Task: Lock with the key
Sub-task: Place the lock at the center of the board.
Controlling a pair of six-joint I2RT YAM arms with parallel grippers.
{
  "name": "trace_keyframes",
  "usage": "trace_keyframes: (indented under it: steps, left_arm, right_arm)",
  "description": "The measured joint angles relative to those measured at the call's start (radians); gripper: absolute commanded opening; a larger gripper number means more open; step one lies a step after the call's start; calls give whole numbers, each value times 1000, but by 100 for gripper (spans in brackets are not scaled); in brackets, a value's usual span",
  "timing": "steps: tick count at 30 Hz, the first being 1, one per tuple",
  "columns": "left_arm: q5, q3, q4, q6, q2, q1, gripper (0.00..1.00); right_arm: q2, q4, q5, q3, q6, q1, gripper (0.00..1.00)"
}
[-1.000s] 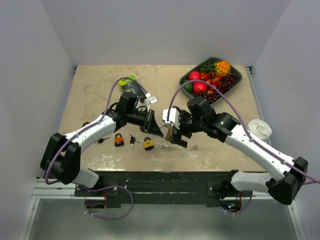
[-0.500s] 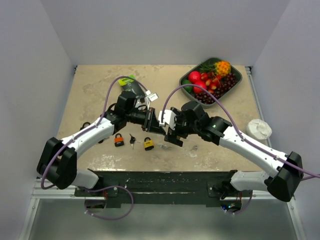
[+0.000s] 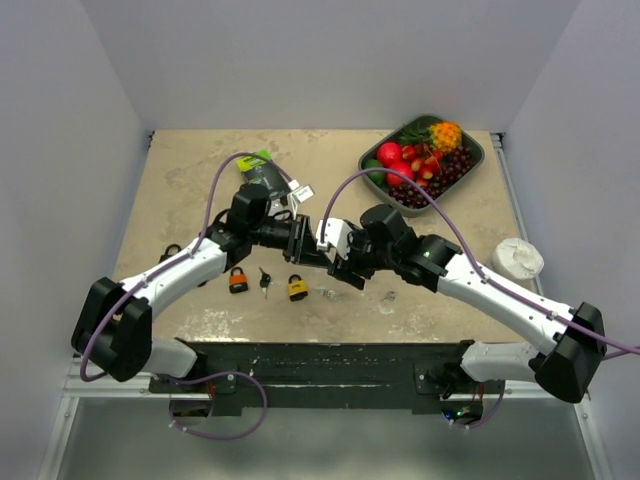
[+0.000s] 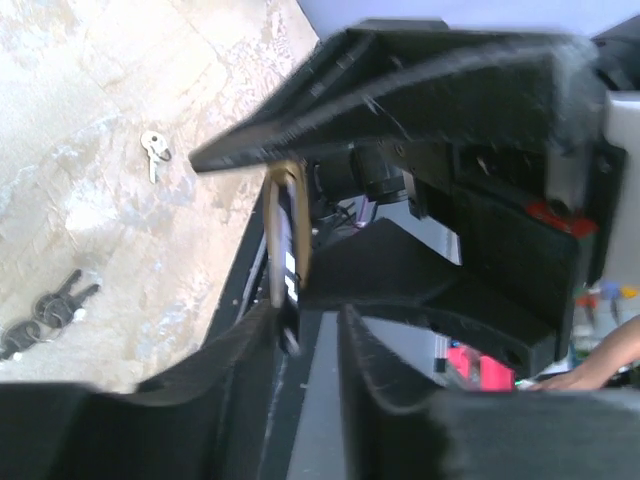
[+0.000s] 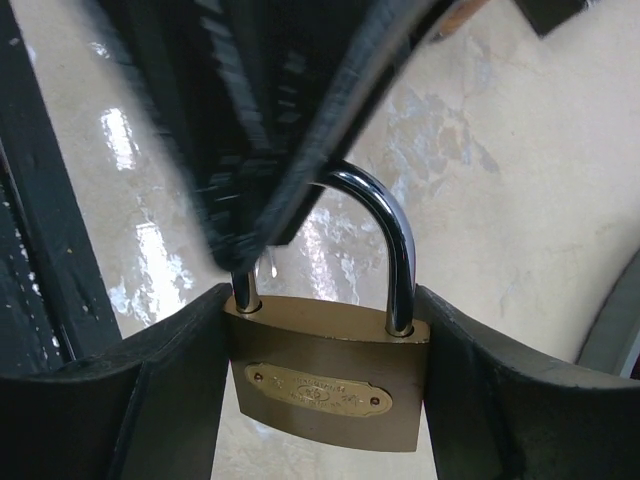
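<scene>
My right gripper [image 5: 325,325] is shut on a brass padlock [image 5: 325,385] with a steel shackle [image 5: 395,235], gripping the body by its two sides above the table. In the top view the right gripper [image 3: 343,268] and the left gripper [image 3: 314,254] meet tip to tip at table centre. One black left finger [image 5: 260,150] lies across the shackle's left leg. In the left wrist view the left gripper [image 4: 308,325] is open, with the padlock [image 4: 285,240] seen edge-on at its fingertips. I see no key in either gripper.
An orange padlock [image 3: 238,280], black keys [image 3: 264,278], a yellow padlock [image 3: 297,289] and silver keys [image 3: 327,293] lie on the table near the front. A fruit tray [image 3: 478,158] stands back right, a white roll [image 3: 520,258] right, a green-black item [image 3: 258,168] back left.
My right gripper has closed on the brass padlock at the left gripper's tips. The left arm has shifted only a little.
</scene>
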Motion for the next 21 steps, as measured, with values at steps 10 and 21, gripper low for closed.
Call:
trace_keyframes:
  steps: [10, 21]
  left_arm:
    - [-68, -5, 20, 0, -139, 152, 99]
    - [-167, -5, -18, 27, -234, 309, 99]
  right_arm:
    - [17, -66, 121, 0, 269, -42, 0]
    - [26, -119, 206, -15, 845, -79, 0]
